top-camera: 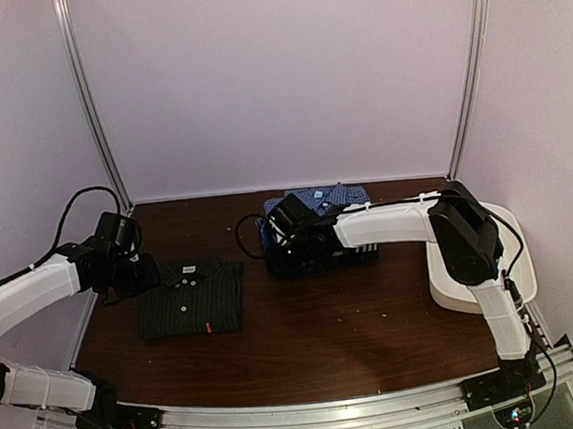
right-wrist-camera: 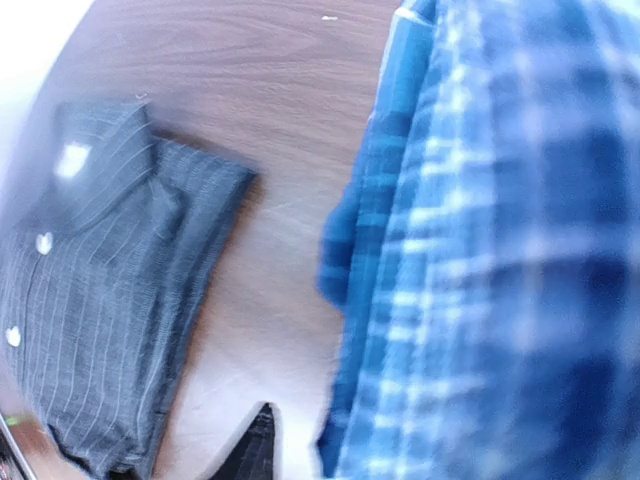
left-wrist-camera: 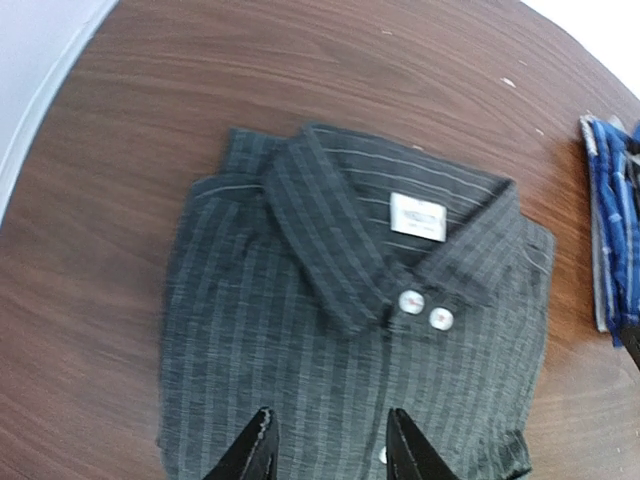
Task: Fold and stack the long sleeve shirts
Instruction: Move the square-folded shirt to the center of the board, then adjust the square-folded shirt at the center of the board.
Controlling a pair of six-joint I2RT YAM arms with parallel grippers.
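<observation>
The dark charcoal shirt [top-camera: 191, 298] with fine pale pinstripes lies flat on the left half of the table [top-camera: 328, 341]. It is folded into a tidy rectangle, front up, with its closed collar turned to the table's far edge and its white buttons and white neck label showing. The blue checked shirt [top-camera: 327, 199] lies in folded layers at the table's far middle, its near part hidden

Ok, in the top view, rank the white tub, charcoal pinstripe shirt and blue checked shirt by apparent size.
1. white tub, largest.
2-3. charcoal pinstripe shirt and blue checked shirt look alike; the right arm hides part of the blue one, so no ranking.
</observation>
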